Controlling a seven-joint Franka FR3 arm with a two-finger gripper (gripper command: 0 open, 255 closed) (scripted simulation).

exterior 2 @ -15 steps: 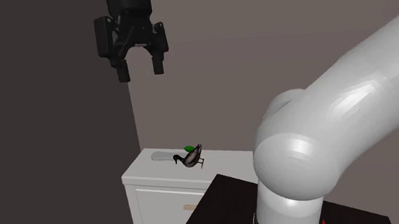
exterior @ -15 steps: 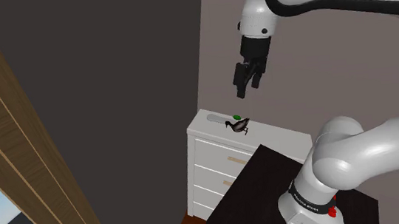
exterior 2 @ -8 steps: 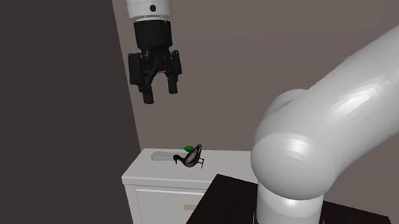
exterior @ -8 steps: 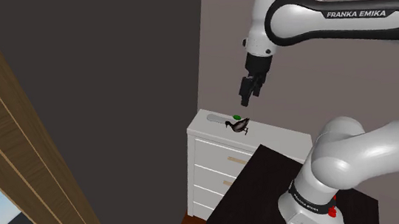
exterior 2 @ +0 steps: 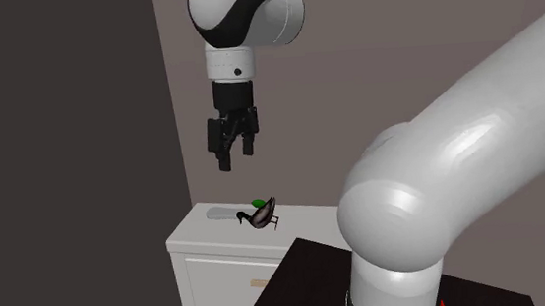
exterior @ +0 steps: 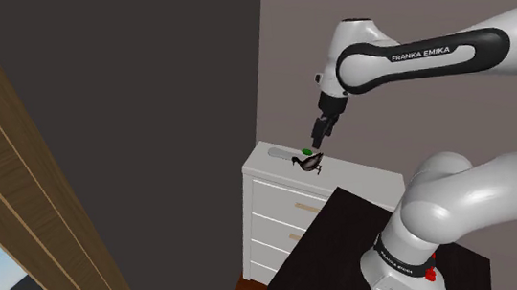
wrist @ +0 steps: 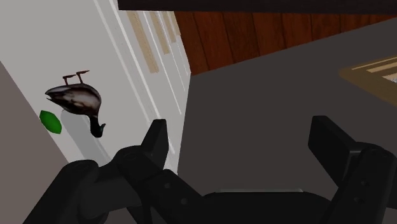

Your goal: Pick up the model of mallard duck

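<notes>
The mallard duck model is small and dark, with a grey-brown body, a dark head and thin legs. It stands on top of the white dresser. My gripper hangs open above the dresser, a short way over the duck and apart from it. In the wrist view the duck lies off to one side of the open gripper, not between the black fingers.
A small green thing and a flat grey item lie beside the duck. The black stand abuts the dresser. A wooden panel is at the shoulder view's left.
The arm has stretched out and lowered the gripper towards the dresser top, from high above to just over the duck. The duck has not moved.
</notes>
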